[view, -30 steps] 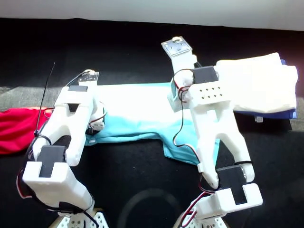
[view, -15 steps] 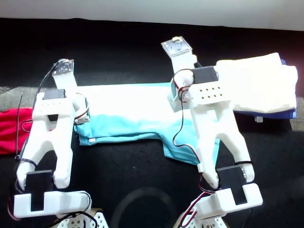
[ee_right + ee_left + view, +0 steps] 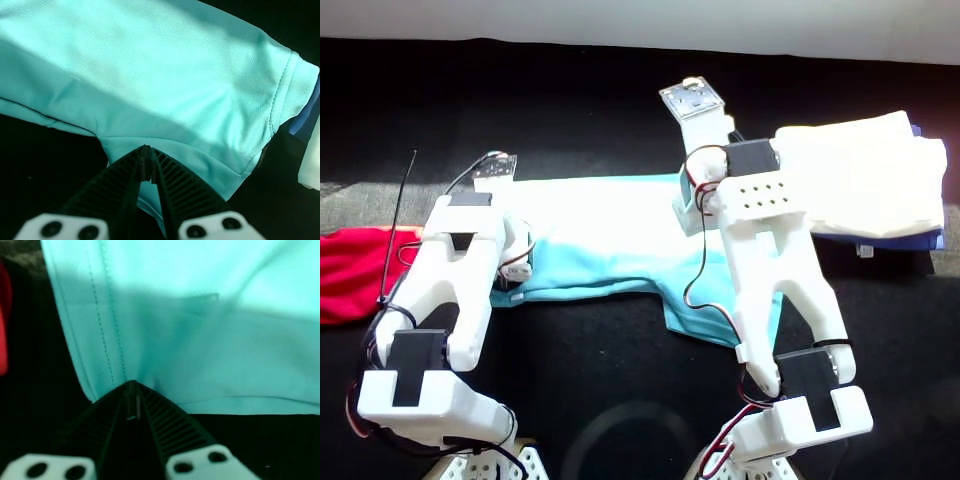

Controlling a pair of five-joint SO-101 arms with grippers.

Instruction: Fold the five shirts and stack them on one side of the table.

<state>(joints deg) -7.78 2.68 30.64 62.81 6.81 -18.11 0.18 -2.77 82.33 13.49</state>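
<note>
Folding the teal shirt (image 3: pixel 610 240), judging by the layout: lying lengthwise across the middle of the table (image 3: pixel 570 390), looking partly doubled over, with a flap poking out on the near side at its right end. Counting at least two as done: seeing a white shirt (image 3: pixel 865 180) lying folded at the table's right side on top of a blue shirt (image 3: pixel 905 241), with no telling whether more are hiding in that pile. Leaving the red shirt (image 3: pixel 355 270) for later, lying bunched and unfolded at the far left, just beside the teal one's left end. So probably sitting near the halfway mark, with this fold to finish, the stacking, and the red one to go.

Touching the teal shirt's left end near the stitched hem with the left gripper (image 3: pixel 131 401), jaws pressed together and empty. Hovering over the shirt near its right end with the right gripper (image 3: pixel 146 167), jaws likewise closed with no fabric showing between them. Stretching the left arm (image 3: pixel 450 280) forward from the near-left base, wrist tipped down over the shirt's left end. Extending the right arm (image 3: pixel 770 250) out from the near-right base, wrist hanging over the shirt's right end, close beside the pile.
</note>
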